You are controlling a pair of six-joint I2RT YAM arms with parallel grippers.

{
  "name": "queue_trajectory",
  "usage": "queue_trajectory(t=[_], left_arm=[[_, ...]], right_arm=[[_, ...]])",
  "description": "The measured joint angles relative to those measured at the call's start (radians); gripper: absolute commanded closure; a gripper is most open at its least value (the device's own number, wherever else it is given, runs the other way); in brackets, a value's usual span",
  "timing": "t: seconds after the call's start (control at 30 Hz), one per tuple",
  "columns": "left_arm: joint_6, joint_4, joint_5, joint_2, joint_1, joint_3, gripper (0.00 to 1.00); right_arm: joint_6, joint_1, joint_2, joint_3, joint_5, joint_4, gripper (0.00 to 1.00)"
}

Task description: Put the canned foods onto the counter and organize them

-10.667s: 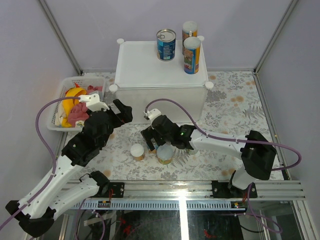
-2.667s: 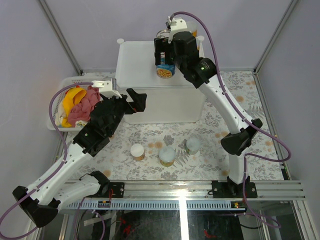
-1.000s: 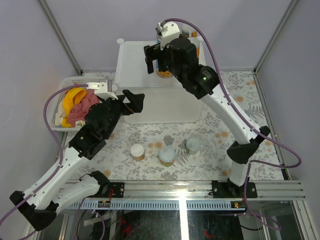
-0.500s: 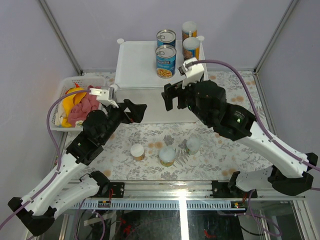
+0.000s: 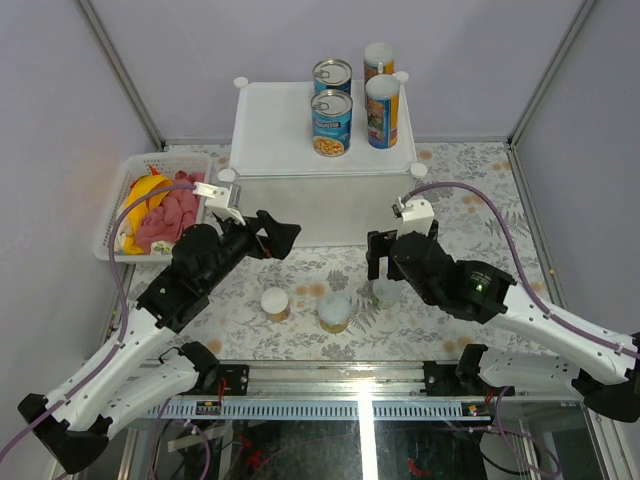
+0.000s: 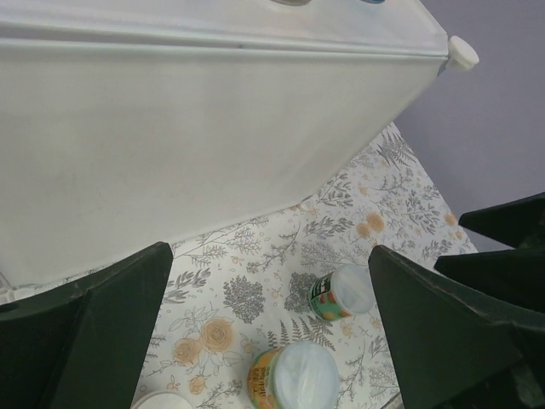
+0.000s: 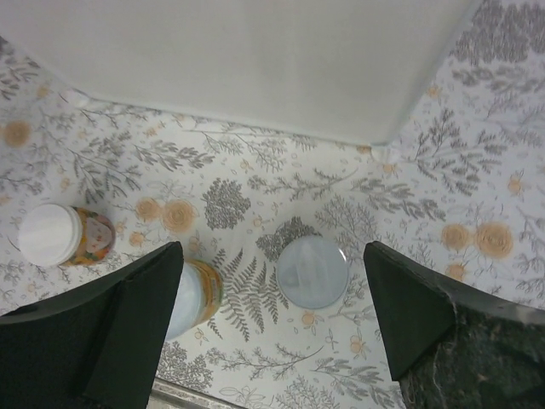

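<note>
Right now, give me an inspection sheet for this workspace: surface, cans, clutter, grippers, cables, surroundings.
Surface: floral table.
Job's things: on the counter, rear steel can, front steel can, rear canister, front canister; on the table, white-lidded jar, wide can, green-labelled can.
Clutter: mesh basket holding yellow and pink cloth.
Grippers: left gripper open, empty; right gripper open above green-labelled can.
Cables: purple cables, one off each wrist.
Surroundings: grey walls, metal frame posts.

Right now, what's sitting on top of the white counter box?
Two blue-labelled cans and two tall canisters on the counter; the front pair partly hides the rear pair.
</note>
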Motion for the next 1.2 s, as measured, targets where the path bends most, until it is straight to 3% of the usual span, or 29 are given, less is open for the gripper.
queue_trajectory(t=[0.53, 1.2], left_arm=[[-0.009, 0.000, 0.038, 0.003, 0.000, -0.033, 0.00], [-0.009, 0.000, 0.056, 0.003, 0.000, -0.042, 0.00]], right_arm=[[0.233, 0.000, 0.005, -0.282, -0.020, -0.005, 0.00], [0.265, 0.000, 0.102, -0.352, -0.044, 0.082, 0.01]])
